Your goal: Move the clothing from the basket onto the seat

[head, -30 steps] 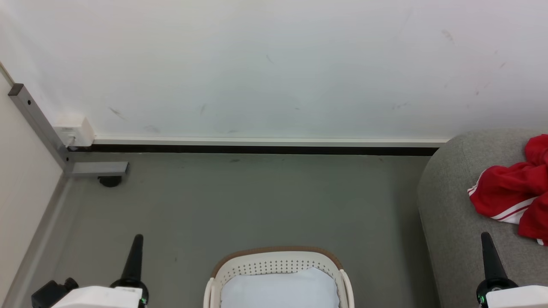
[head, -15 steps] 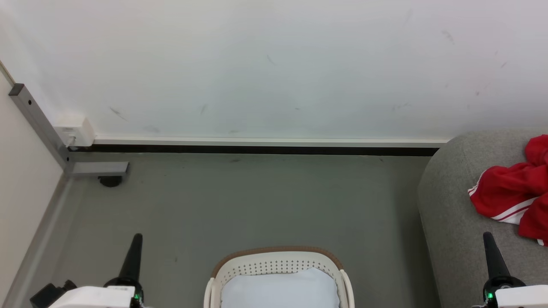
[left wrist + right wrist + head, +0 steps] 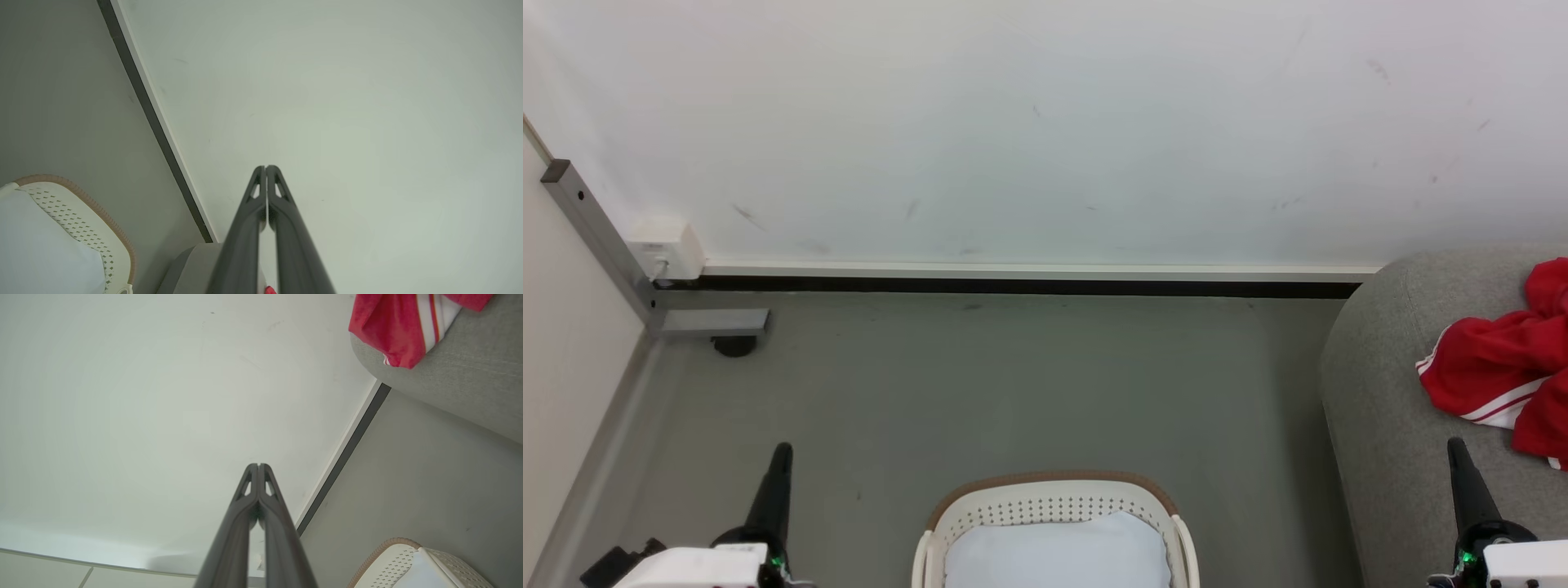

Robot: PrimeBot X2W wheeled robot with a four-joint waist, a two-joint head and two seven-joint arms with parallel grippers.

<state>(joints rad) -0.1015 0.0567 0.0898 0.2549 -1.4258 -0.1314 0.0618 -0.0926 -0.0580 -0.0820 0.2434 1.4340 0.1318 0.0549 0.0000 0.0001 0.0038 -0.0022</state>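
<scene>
Standing on grey floor (image 3: pixel 1013 384), basket (image 3: pixel 1045 506); white wall (image 3: pixel 1045 122) behind.

bright, even, diffuse light with faint shadows; head view sharp, wrist views blurred along the bottom edge.

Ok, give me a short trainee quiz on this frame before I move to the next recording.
1. Where does the clothing lie?
2. True or false: the right hand grips clothing.
3. The left hand is: A open; B shut, empty; C shut on clothing.
Key: 1 on the sofa; 2 false; 3 B.
</scene>
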